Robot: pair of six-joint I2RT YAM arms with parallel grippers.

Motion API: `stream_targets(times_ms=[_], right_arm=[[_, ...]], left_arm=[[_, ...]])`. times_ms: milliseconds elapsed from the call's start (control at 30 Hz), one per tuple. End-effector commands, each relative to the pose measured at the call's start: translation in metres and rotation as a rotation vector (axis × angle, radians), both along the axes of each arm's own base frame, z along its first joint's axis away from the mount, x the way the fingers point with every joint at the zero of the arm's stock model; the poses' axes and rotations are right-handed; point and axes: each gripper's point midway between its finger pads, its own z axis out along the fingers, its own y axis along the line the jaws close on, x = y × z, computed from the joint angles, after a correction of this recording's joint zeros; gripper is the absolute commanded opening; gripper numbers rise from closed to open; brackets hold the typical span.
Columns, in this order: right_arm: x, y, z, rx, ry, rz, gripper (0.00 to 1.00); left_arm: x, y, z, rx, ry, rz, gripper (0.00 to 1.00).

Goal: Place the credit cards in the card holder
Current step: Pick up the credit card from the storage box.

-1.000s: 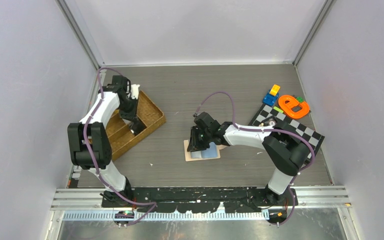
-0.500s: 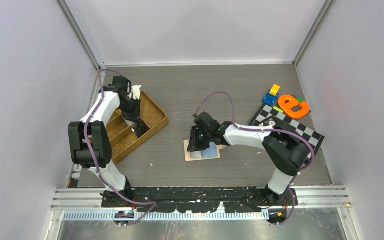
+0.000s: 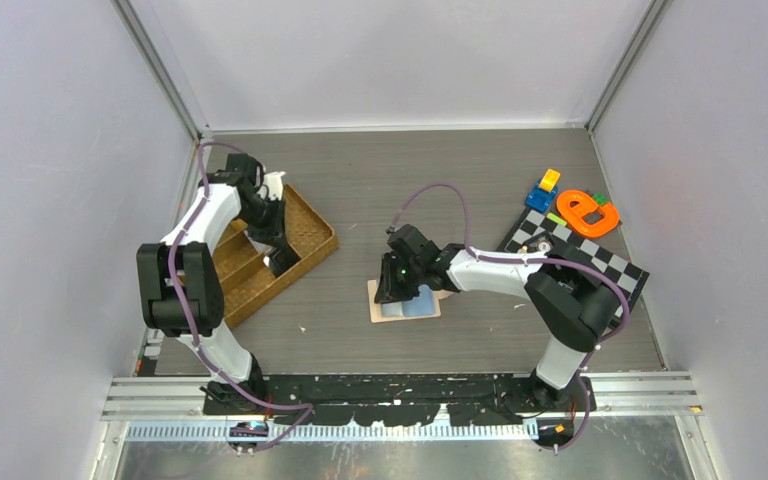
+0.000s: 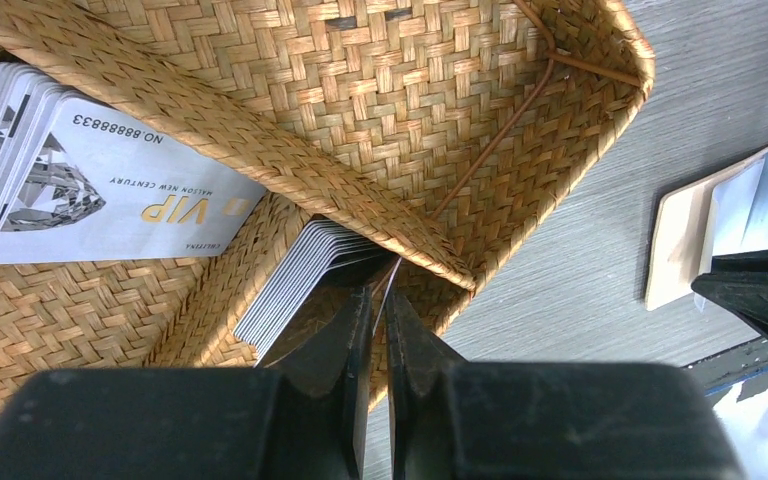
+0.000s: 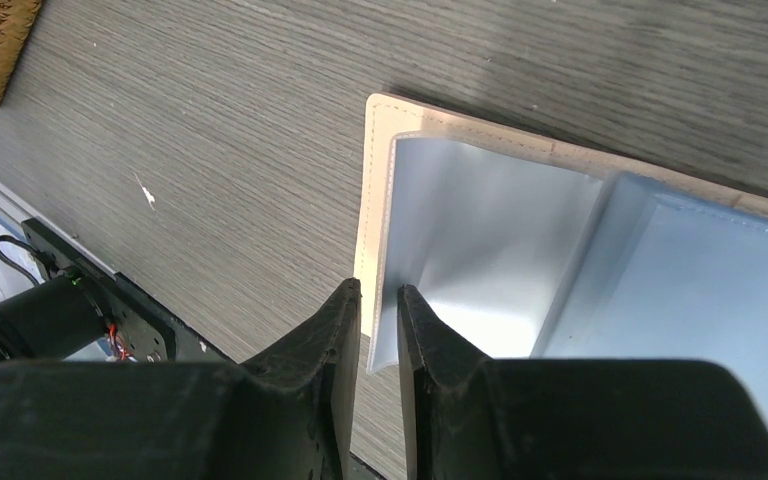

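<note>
**Left claw at the card stack, right claw holding the pocket's mouth**

The left gripper [image 4: 378,292] has its jaws all but together. Its tips are at the top edge of a fanned stack of grey credit cards [image 4: 295,280], but the fingers hide the contact, so I cannot tell whether a card is actually pinched. The stack stands on edge in a narrow compartment of the wicker tray [image 4: 260,130], by the table's left edge, which offers the fingers thin edges to nip. A second pile, the VIP cards [image 4: 110,195], lies flat in the next compartment.

Near the middle of the table [image 5: 210,120], towards its front edge, the right gripper [image 5: 377,305] is closed on the free edge of a clear pocket [image 5: 480,230]. The pocket belongs to the card holder [image 5: 370,140], which lies spread open. To my eye that grip raises the pocket's mouth and steadies the holder so a card can slide in.
</note>
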Motion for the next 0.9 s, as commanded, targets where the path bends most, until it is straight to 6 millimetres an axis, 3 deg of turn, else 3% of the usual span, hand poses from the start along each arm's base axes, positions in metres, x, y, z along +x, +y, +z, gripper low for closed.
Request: stream_targets(times_ms=[0, 300, 500, 667, 867], right_arm=[[0.007, 0.009, 0.013, 0.023, -0.030, -0.014, 0.25], [0.006, 0.008, 0.012, 0.019, -0.031, -0.017, 0.25], [0.008, 0.006, 0.018, 0.020, -0.048, -0.026, 0.25], [0.008, 0.006, 0.022, 0.017, -0.056, -0.020, 0.26], [0.006, 0.014, 0.020, 0.018, -0.045, 0.001, 0.26]], left_arm=[[-0.015, -0.006, 0.004, -0.030, 0.034, 0.006, 0.12], [-0.018, 0.003, -0.004, 0.022, 0.059, 0.035, 0.17], [-0.017, 0.002, 0.003, 0.017, 0.033, 0.033, 0.01], [-0.017, 0.011, 0.028, 0.064, -0.036, 0.064, 0.00], [-0.017, 0.017, 0.085, 0.087, -0.211, 0.125, 0.00]])
